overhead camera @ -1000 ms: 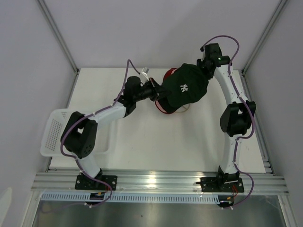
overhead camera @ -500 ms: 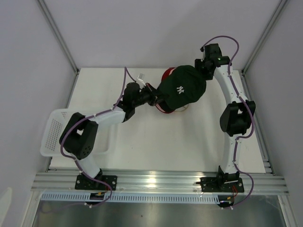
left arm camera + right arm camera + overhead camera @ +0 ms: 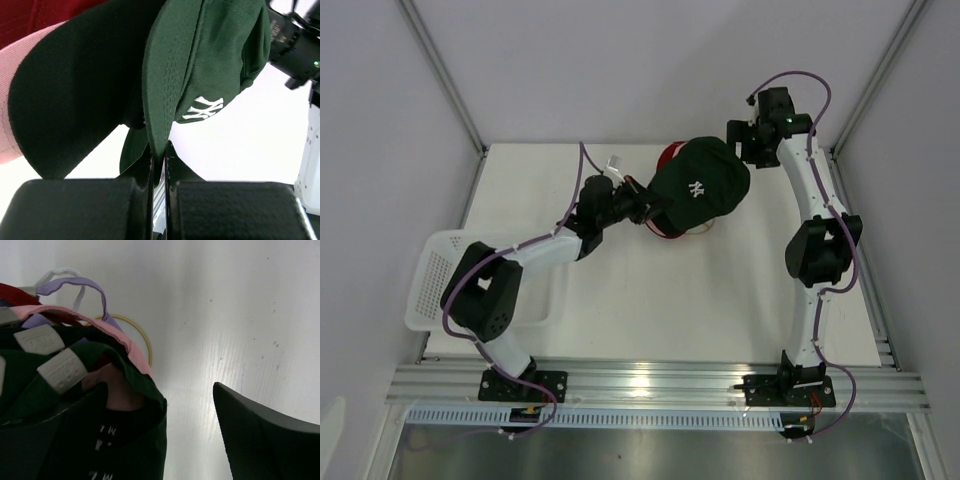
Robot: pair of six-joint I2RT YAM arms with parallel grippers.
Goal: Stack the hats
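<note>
The dark green hat (image 3: 705, 183) with a white logo lies on top of the stacked hats at the table's back middle. A red hat (image 3: 670, 155) peeks out behind it. My left gripper (image 3: 654, 205) is shut on the green hat's brim (image 3: 167, 75), pinched between the fingertips (image 3: 159, 150). Below that brim show a black brim (image 3: 75, 100), a pink brim (image 3: 12, 115) and the red hat (image 3: 50, 15). My right gripper (image 3: 742, 140) stands open just behind the stack. The green hat's rear edge (image 3: 140, 385) lies by its left finger, apart from the right finger (image 3: 265, 440).
A white plastic tray (image 3: 432, 275) sits at the table's left edge by the left arm's elbow. The thin gold wire stand (image 3: 146, 342) shows under the stack, along with lavender straps (image 3: 75, 285) and white snap tabs (image 3: 62, 369).
My right gripper has opened, let go of the green hat's back and drawn away slightly. The hat has settled lower on the stack. The left gripper keeps its hold on the brim.
</note>
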